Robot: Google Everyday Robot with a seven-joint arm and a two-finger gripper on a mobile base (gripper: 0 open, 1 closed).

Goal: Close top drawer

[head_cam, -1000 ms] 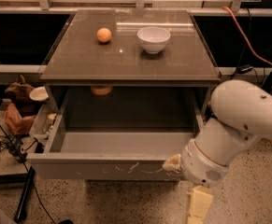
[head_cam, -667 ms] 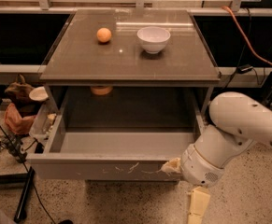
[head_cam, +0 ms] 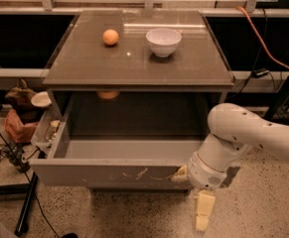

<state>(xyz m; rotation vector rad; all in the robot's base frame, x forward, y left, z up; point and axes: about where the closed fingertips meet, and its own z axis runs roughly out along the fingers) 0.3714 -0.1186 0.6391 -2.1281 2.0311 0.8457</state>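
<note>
The top drawer [head_cam: 109,173] stands pulled far out from under the grey cabinet top. Its flat front panel shows white scratch marks near the right end, and its grey box interior [head_cam: 129,148] holds an orange round object at the back left. My gripper [head_cam: 181,174] is at the right end of the drawer front, touching or very near the panel, with the white wrist and arm [head_cam: 243,138] reaching in from the right. A cream finger [head_cam: 203,209] hangs below the wrist.
An orange ball [head_cam: 110,36] and a white bowl [head_cam: 163,41] sit on the cabinet top [head_cam: 139,58]. Clutter and a small bowl [head_cam: 40,99] lie to the left of the cabinet. Black stand legs [head_cam: 27,202] and cables lie on the floor at left. An orange cable [head_cam: 263,43] runs at right.
The arm has shifted slightly, its elbow lowering and moving left. The gripper stays at the drawer front's right end. The drawer has moved in slightly.
</note>
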